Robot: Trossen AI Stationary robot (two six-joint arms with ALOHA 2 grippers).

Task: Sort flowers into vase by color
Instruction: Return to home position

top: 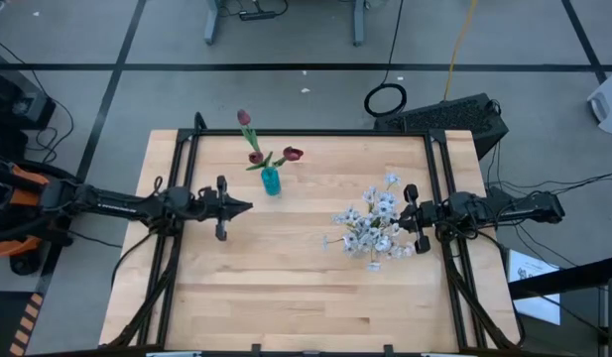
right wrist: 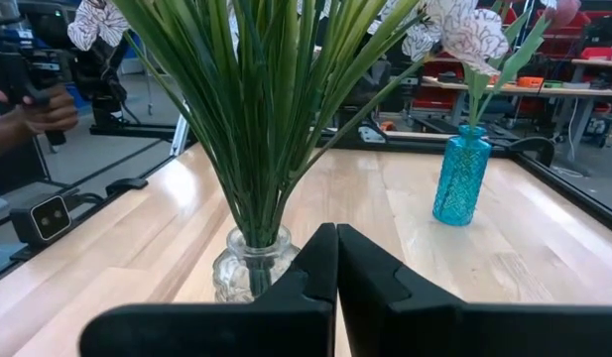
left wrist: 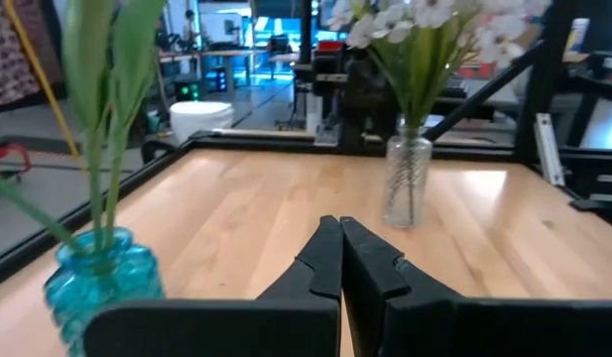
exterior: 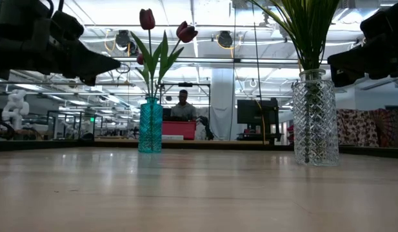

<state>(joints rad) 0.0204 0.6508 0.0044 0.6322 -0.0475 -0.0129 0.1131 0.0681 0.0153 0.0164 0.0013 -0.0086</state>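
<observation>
Left pincer (left wrist: 339, 226) and right pincer (right wrist: 336, 233) pressed together — tulips (exterior: 159, 58) upright in blue vase (exterior: 150, 125).

Smooth pale wooden table (top: 286, 268), faceted clear glass vase (exterior: 315, 119), glossy blue one (exterior: 150, 125).

Light wood desk (top: 286, 288) with black frame rails. Grey floor (top: 77, 99) all round the desk, crossed by black tape lines. Coiled black cable (top: 386, 99) on the floor just off the desk's far edge, yellow cable (top: 462, 45) beside it. Beyond the desk: a person (exterior: 183, 103), a dark monitor (exterior: 253, 111), ceiling lights (exterior: 224, 38) on.
</observation>
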